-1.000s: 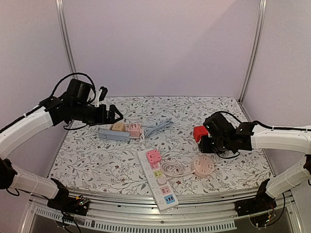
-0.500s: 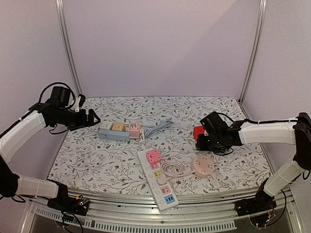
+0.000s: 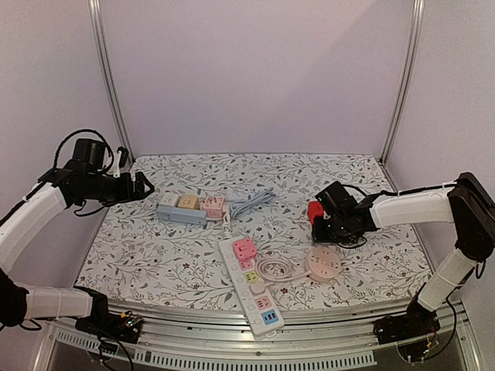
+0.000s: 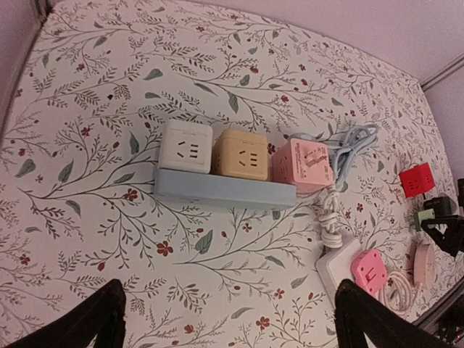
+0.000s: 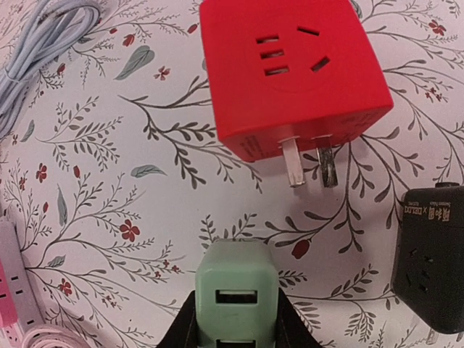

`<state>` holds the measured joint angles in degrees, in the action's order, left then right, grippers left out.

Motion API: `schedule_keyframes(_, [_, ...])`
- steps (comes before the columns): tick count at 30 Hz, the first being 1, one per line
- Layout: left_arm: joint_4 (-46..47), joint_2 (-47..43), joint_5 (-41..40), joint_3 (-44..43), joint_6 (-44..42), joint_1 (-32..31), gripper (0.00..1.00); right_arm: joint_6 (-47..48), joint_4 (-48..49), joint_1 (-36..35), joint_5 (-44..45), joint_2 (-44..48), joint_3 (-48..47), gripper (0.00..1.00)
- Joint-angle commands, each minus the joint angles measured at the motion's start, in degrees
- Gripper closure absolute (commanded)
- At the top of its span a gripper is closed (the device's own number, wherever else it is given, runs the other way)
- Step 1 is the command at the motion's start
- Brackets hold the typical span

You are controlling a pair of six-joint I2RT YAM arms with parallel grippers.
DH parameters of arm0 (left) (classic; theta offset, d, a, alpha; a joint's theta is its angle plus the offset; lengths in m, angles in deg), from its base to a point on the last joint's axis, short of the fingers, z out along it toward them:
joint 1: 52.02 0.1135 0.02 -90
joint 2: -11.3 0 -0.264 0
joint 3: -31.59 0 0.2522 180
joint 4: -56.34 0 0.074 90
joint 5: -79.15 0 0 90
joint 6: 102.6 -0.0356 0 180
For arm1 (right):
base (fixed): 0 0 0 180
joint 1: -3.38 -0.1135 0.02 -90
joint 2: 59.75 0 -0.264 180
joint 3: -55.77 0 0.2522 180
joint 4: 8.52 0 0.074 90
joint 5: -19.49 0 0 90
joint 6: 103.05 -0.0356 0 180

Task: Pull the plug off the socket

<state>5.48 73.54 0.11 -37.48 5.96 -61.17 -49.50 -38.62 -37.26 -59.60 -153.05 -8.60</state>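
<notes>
The right gripper (image 5: 238, 319) has its jaws pinching the green plug (image 5: 237, 288) by its two flat sides. That grip suits a straight pull and stops the body twisting. The plug hangs low over the worktop (image 3: 155, 247) at the right, just near of the red cube adapter (image 5: 290, 72), which lies on its side with bare prongs showing. The black socket block (image 5: 429, 255) sits just to the right, apart from the plug. The plug's own pins face away from the wrist camera, so it only appears to be free of any socket.

The left gripper (image 4: 235, 322) hovers high at the far left with its jaws spread wide and empty. It looks down on the blue strip (image 4: 225, 190), probably parked there to leave the right arm room.
</notes>
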Motion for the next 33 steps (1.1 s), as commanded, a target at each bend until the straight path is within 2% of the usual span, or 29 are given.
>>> schedule_keyframes(1, [0.6,-0.5,-1.2,1.2,-0.7,0.7,0.01,-0.3,1.3,1.2,-0.7,-1.7,-0.3,0.74])
schedule_keyframes(3, [0.6,-0.6,-1.3,1.2,-0.7,0.7,0.01,-0.3,1.2,1.2,-0.6,-1.6,-0.2,0.66])
schedule_keyframes(9, [0.4,-0.7,-2.0,1.3,-0.7,0.9,0.01,0.1,1.1,1.5,0.0,-0.8,-0.1,0.50])
schedule_keyframes(14, [0.3,-1.4,-2.5,1.4,-0.7,0.9,0.01,0.3,0.8,1.6,0.3,0.9,0.6,0.31])
schedule_keyframes(18, [0.4,-1.5,-2.5,1.5,-0.8,0.9,0.01,0.6,0.1,1.6,0.6,2.5,1.0,0.19])
schedule_keyframes(24, [0.6,-1.2,-2.1,1.8,-0.6,0.9,0.01,1.1,-2.3,1.6,0.9,6.3,1.1,0.12])
schedule_keyframes(33, [1.4,-2.1,-2.3,2.7,2.4,-2.2,0.03,2.3,-7.8,0.6,-2.0,13.8,0.7,0.10])
